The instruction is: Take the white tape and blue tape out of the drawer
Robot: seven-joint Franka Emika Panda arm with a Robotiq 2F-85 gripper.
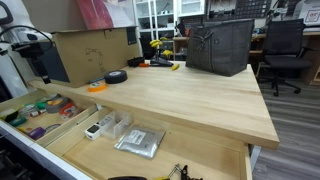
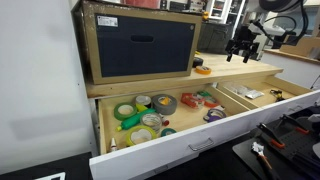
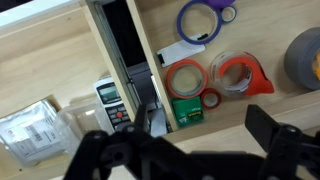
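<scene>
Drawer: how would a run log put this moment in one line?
drawer: open | claw: open, empty, above drawer | white tape: inside drawer

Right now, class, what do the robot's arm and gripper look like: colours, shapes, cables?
The gripper is black and blocky. In the wrist view its two fingers show as dark, angular shapes. The arm is white with rounded joints, and dark cables seem to loop beside it. No markings are legible.

We look down past the gripper (image 3: pixel 195 150), close over the drawer (image 3: pixel 60 70) beneath it, both exterior views farther back, sharing it.
</scene>
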